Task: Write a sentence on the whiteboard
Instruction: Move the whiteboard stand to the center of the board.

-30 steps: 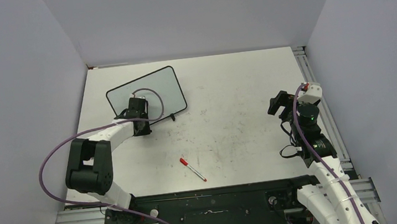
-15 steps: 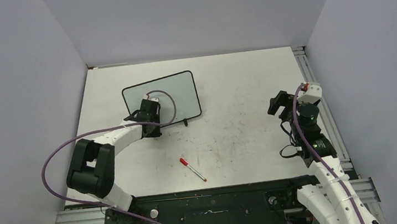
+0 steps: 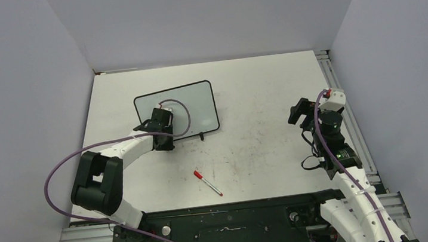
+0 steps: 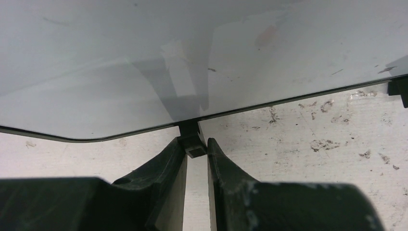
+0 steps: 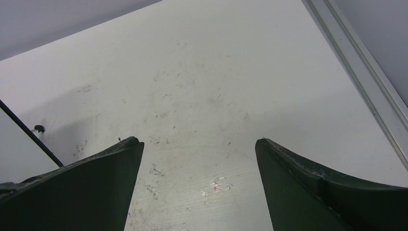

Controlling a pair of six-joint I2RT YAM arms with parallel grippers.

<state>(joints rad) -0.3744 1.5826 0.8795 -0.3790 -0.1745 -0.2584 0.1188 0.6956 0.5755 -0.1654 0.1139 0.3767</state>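
1. The whiteboard (image 3: 195,105) sits on the left half of the table (image 3: 256,86), towards the far side, with its long edges running roughly left to right in the top view.
2. The left gripper (image 4: 196,144) is at the board's near edge. Its two dark fingers are pinched together on a small black foot (image 4: 191,143) that sticks out from under the thin black frame.
3. A second foot (image 3: 202,136) shows at the near right corner of the board, resting on the tabletop and clear of the gripper.
4. In the left wrist view the board face is a pale, glossy grey. It carries a faint reddish smudge near the top, which could be marker or a reflection (the surface is too blurred to say which).
5. A red-capped marker (image 3: 207,182) lies flat on the table, nearer the arm bases than the board and well apart from both grippers. Its capped end points up and left.
6. The right gripper (image 5: 198,140) hangs above the right side of the table with its fingers spread wide and only scuffed tabletop between them.
7. In the right wrist view the board's black edge crosses the far left, and a metal rail (image 5: 356,62) runs along the table's right side.
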